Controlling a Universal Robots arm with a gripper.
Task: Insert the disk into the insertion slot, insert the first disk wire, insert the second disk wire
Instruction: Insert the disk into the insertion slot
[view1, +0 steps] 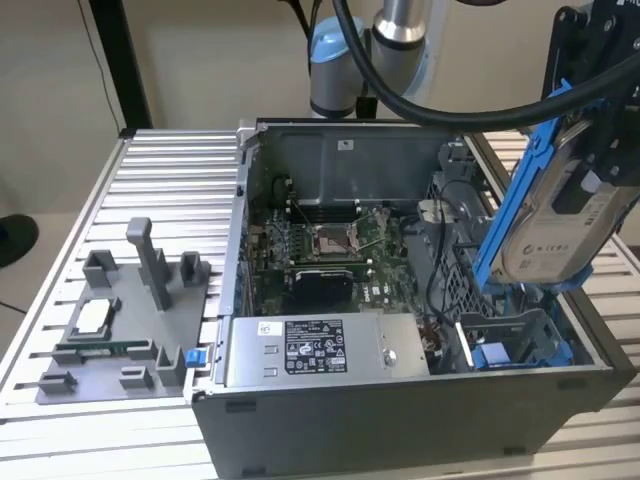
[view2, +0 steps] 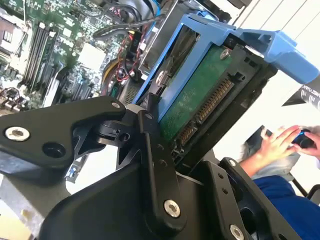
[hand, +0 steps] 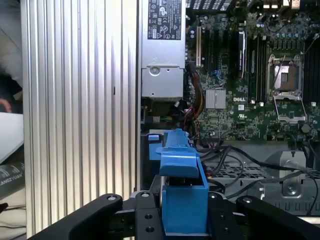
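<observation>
In the exterior view my gripper (view1: 592, 165) hangs at the right, shut on the disk (view1: 560, 235), a silver-grey drive with a whitish label in a bright blue frame (view1: 515, 200). The disk is tilted steeply and held in the air over the right end of the open computer case. Below it lies the insertion slot (view1: 510, 345), a grey metal bay with blue plastic parts. In the second wrist view the black fingers (view2: 150, 130) clamp the disk's green board side (view2: 195, 95). The first wrist view has the blue frame (hand: 182, 185) standing between the fingers. Black cables (view1: 440, 250) lie loose beside the bay.
A grey labelled power-supply box (view1: 300, 350) lines the case's near wall, and the motherboard with its processor socket (view1: 330, 240) lies behind it. A grey fixture plate (view1: 110, 320) with parts sits on the slatted table (view1: 170, 170). A person's hand (view2: 280, 145) is off to the side.
</observation>
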